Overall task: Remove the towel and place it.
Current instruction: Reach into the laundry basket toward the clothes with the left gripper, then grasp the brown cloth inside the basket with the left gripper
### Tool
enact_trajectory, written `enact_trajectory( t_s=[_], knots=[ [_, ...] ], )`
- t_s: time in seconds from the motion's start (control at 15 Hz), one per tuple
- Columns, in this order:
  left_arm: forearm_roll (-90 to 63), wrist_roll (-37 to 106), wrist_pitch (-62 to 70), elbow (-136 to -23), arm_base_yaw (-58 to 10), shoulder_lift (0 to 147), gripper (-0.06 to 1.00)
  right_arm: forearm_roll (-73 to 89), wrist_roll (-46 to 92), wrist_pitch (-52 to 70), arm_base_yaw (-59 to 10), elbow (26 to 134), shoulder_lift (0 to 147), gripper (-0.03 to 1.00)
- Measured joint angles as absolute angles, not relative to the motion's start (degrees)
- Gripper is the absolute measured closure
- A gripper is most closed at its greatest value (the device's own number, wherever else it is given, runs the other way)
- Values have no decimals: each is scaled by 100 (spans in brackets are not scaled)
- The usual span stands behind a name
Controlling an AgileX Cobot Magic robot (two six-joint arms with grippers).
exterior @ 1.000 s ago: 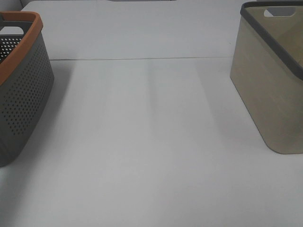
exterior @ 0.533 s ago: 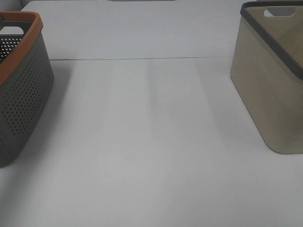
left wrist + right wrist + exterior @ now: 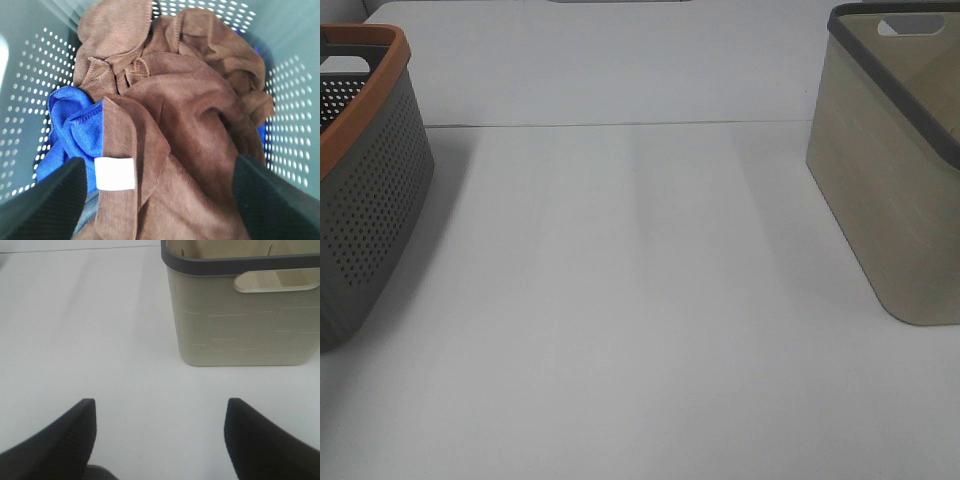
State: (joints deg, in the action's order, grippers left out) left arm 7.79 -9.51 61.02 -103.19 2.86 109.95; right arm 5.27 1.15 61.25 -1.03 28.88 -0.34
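The towel is a crumpled reddish-brown cloth with a white label, lying inside the grey perforated basket. It shows only in the left wrist view, on top of a blue cloth. My left gripper is open, its fingers spread wide on either side of the towel, just above it. My right gripper is open and empty over the white table, short of the beige basket. Neither gripper shows in the exterior high view.
In the exterior high view the grey basket with an orange rim stands at the left edge and the beige basket with a dark rim at the right edge. The white table lies between them, with a seam across the back.
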Motion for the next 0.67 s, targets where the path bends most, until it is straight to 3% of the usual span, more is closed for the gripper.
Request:
enact_trajectory(
  t_s=[0.27, 0.67],
  knots=[
    [435, -825, 6154, -10617, 670, 11419, 18, 527, 115, 6125, -103, 2888, -34, 28],
    [407, -693, 6434, -11293, 716, 12290, 19, 527, 115, 6125, -103, 2888, -34, 28]
  ],
)
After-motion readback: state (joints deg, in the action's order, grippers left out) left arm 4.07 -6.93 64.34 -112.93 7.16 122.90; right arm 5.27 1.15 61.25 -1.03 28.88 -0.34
